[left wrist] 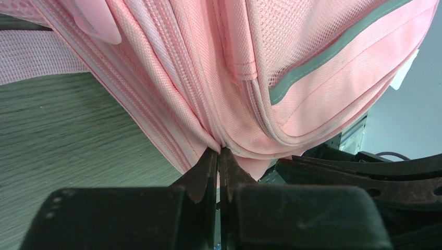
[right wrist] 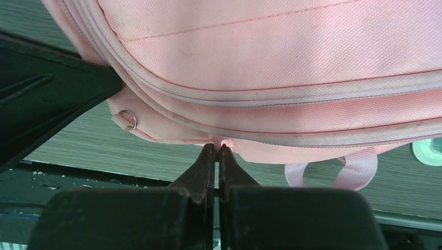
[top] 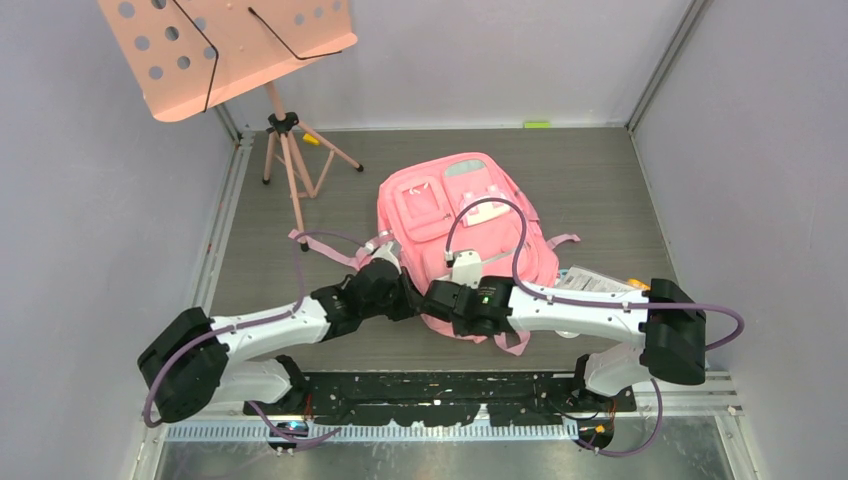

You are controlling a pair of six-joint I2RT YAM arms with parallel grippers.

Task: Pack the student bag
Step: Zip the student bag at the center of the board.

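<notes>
The student bag [top: 462,225], a large pink backpack, lies front side up on the grey floor mat between both arms. My left gripper [top: 404,296] meets its near left edge. In the left wrist view the left gripper [left wrist: 219,151] is shut, with a fold of the student bag [left wrist: 208,67] beside a zip seam pinched at its tips. My right gripper [top: 441,298] sits right beside it at the near edge. In the right wrist view the right gripper [right wrist: 218,146] is shut on a small pink tab under the seam of the student bag [right wrist: 271,47].
A salmon-pink perforated music stand [top: 225,48] on a tripod stands at the back left. A pale printed book or paper [top: 598,281] lies right of the bag, partly under the right arm. A pink strap loop [right wrist: 333,172] hangs near the right gripper. Walls close in both sides.
</notes>
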